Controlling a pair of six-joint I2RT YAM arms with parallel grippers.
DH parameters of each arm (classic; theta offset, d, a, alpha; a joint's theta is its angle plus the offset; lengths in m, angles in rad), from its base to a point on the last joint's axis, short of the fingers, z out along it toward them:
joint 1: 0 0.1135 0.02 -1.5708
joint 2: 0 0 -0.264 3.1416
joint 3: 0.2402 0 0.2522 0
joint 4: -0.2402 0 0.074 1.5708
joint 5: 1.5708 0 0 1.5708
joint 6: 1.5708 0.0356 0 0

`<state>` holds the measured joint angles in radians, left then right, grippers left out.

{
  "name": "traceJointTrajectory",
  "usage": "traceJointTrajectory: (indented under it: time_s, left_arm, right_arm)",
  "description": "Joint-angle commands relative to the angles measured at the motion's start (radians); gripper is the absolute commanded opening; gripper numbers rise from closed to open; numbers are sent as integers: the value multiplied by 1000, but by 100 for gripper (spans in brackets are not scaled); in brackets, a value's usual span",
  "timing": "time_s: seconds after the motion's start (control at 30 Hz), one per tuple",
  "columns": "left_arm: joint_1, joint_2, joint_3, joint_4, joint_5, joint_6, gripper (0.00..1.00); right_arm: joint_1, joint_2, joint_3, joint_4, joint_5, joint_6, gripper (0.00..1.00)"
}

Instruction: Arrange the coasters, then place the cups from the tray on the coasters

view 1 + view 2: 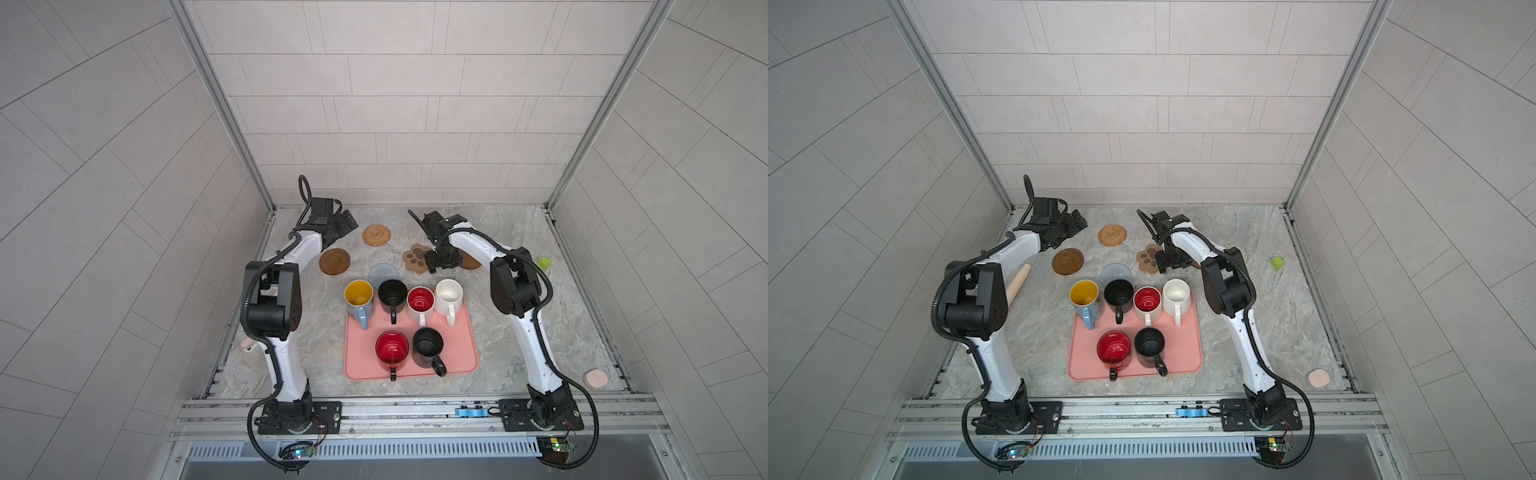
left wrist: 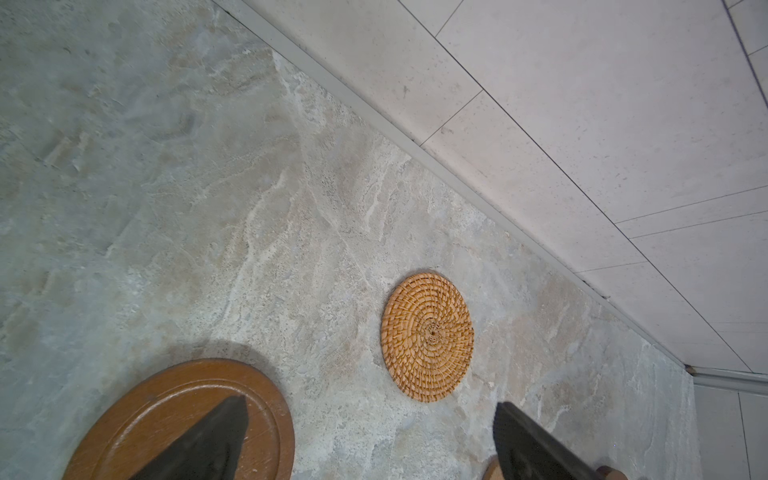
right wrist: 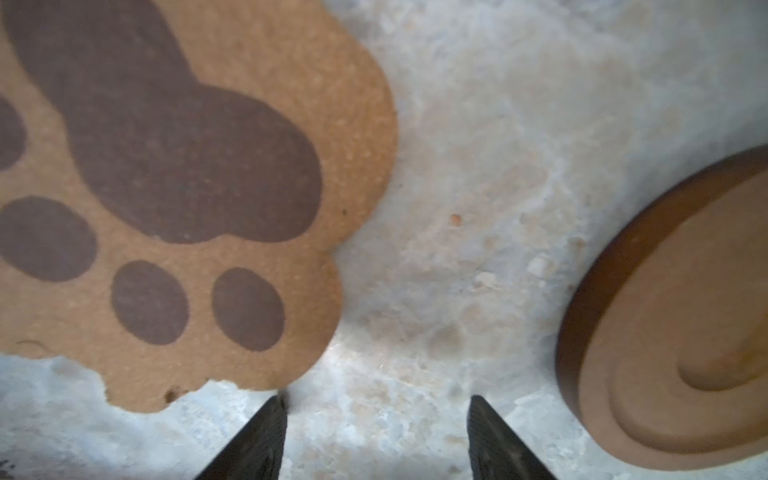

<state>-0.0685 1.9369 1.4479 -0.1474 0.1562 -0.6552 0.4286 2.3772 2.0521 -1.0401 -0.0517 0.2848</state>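
Six cups stand on the pink tray (image 1: 457, 353): light blue with a yellow inside (image 1: 358, 295), black (image 1: 392, 293), white with a red inside (image 1: 420, 300), plain white (image 1: 449, 293), red (image 1: 392, 347) and a second black one (image 1: 428, 347). Beyond the tray lie coasters: rattan (image 1: 377, 235), brown disc (image 1: 334, 261), grey-blue crochet (image 1: 383, 272), paw (image 1: 417, 258) and a second brown disc (image 1: 471, 262) partly behind the right arm. My right gripper (image 3: 378, 405) is open over bare tabletop between paw (image 3: 166, 187) and disc (image 3: 685, 332). My left gripper (image 2: 370, 409) is open, near the rattan coaster (image 2: 428, 336).
A green cube (image 1: 544, 262) sits at the right edge and a pale pink puck (image 1: 595, 378) at the near right corner. A wooden rolling pin (image 1: 1017, 284) lies along the left edge behind the left arm. Walls close in the back and sides.
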Motion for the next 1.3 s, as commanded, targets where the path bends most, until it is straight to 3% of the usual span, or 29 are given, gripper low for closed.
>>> traceJointTrajectory:
  time_s: [0.0, 0.5, 1.27]
  left_arm:
    - [-1, -39, -1, 2, -13, -6, 100]
    - [-1, -46, -3, -6, -12, -1, 100]
    - [-2, -44, -1, -12, -12, -3, 100]
  right_arm:
    - [29, -43, 38, -18, -25, 4, 72]
    - [104, 39, 161, -77, -28, 82, 75]
    - [130, 125, 187, -77, 18, 181, 60]
